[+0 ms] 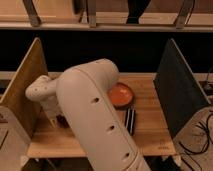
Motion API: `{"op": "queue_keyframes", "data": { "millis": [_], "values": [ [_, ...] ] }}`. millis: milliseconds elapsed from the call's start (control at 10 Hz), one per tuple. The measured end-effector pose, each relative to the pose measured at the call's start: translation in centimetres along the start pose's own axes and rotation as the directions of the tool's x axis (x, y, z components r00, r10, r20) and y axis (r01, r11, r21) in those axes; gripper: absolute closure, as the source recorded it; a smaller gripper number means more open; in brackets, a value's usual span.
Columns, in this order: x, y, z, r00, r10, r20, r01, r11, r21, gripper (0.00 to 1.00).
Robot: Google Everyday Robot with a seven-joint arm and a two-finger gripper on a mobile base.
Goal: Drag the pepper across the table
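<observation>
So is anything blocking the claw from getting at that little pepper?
Cannot say: the pepper is not visible. The big white arm covers the table's left-middle, and the gripper hangs low at the left. The orange dish and black striped item lie to the right.

Warm, dim indoor light from above. Arm (pixel 95 115) shell is the brightest surface, soft sheen on top. Table (pixel 147 127) evenly lit toward its right edge. Gripper (pixel 54 119) sits low near the left edge, in the arm's own shadow. Deep black band behind the far edge. Right panel (pixel 177 90) stays dark.
</observation>
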Motion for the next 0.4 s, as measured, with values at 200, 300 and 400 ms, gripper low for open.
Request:
{"op": "queue_keyframes", "data": {
  "millis": [200,300,400],
  "values": [
    [-0.05,-0.03,-0.13,1.000,0.001,0.002,-0.001,1.000,0.000,0.20],
    [-0.04,-0.09,-0.12,1.000,0.002,0.002,-0.002,1.000,0.000,0.20],
    [-0.05,-0.12,-0.22,1.000,0.002,0.004,-0.002,1.000,0.000,0.20]
  ]
}}
